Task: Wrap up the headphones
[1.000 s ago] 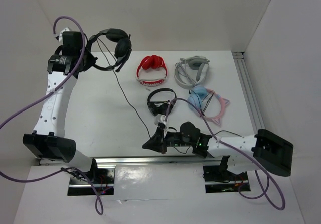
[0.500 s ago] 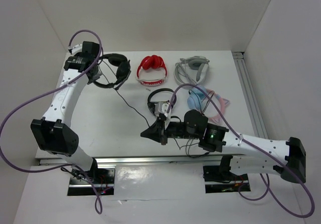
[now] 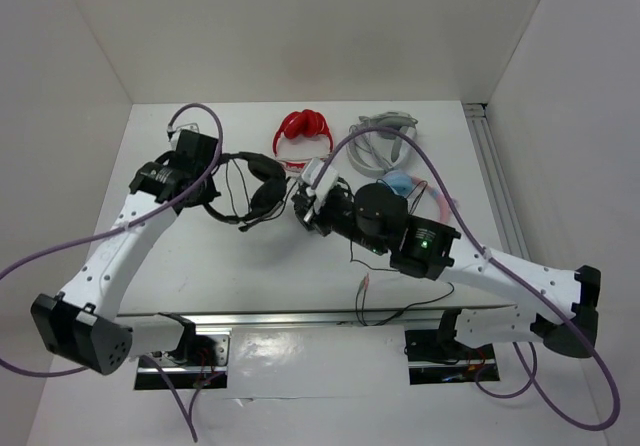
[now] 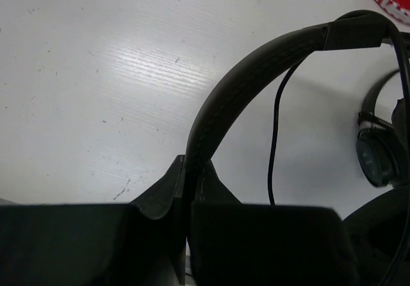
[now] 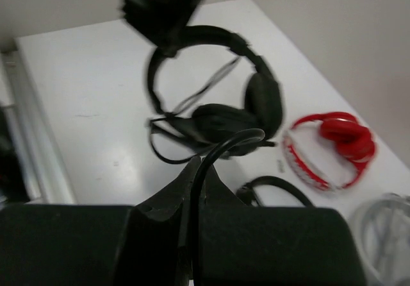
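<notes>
The headphones [image 3: 264,194], large and all black, hang left of the table's middle. My left gripper [image 3: 218,178] is shut on their headband [image 4: 256,68], which rises from between the jaws [image 4: 192,177] in the left wrist view. Their thin black cable [image 4: 275,138] dangles beside the band. My right gripper [image 3: 303,209] sits just right of the earcups, shut on the cable [image 5: 221,145], which arcs out of the closed jaws [image 5: 197,170] toward the earcups [image 5: 224,116].
A red pair [image 3: 303,131] and a grey pair [image 3: 385,136] lie at the back. A blue and pink pair [image 3: 405,184] is partly hidden by my right arm. A smaller black on-ear pair [image 5: 275,186] lies under my right gripper. White walls enclose the table.
My left arm has carried the headphones from the far left corner toward the table's middle. My right arm has swung from the near edge up to meet them, still holding the cable.
</notes>
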Tool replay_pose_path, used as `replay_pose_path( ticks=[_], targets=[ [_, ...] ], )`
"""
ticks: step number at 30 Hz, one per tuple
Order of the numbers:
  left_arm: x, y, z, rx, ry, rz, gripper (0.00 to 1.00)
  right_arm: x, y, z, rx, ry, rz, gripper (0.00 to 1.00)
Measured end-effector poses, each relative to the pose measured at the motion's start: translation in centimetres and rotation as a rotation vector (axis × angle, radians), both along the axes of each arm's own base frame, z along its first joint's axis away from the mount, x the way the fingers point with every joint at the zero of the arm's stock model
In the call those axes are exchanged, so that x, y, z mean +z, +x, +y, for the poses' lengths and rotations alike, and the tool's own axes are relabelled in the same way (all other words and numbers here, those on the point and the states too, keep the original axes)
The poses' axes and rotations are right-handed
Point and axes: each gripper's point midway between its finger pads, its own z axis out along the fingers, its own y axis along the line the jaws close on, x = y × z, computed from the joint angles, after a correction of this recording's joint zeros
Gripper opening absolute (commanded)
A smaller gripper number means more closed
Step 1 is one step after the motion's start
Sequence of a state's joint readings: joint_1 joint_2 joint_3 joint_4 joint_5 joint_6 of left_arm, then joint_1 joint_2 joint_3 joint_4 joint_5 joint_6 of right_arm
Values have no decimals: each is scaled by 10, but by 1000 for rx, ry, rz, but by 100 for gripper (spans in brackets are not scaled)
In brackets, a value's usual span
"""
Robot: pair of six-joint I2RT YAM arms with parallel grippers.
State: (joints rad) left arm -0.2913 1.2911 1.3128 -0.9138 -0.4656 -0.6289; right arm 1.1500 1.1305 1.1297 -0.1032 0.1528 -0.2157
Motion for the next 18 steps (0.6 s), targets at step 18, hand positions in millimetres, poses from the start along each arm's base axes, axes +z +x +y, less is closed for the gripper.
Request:
replay_pose_path(
  ticks=[18],
  targets=[
    [-24, -62, -92, -502, -10, 97, 0, 33, 150, -97, -419, -80, -124, 0]
  ],
)
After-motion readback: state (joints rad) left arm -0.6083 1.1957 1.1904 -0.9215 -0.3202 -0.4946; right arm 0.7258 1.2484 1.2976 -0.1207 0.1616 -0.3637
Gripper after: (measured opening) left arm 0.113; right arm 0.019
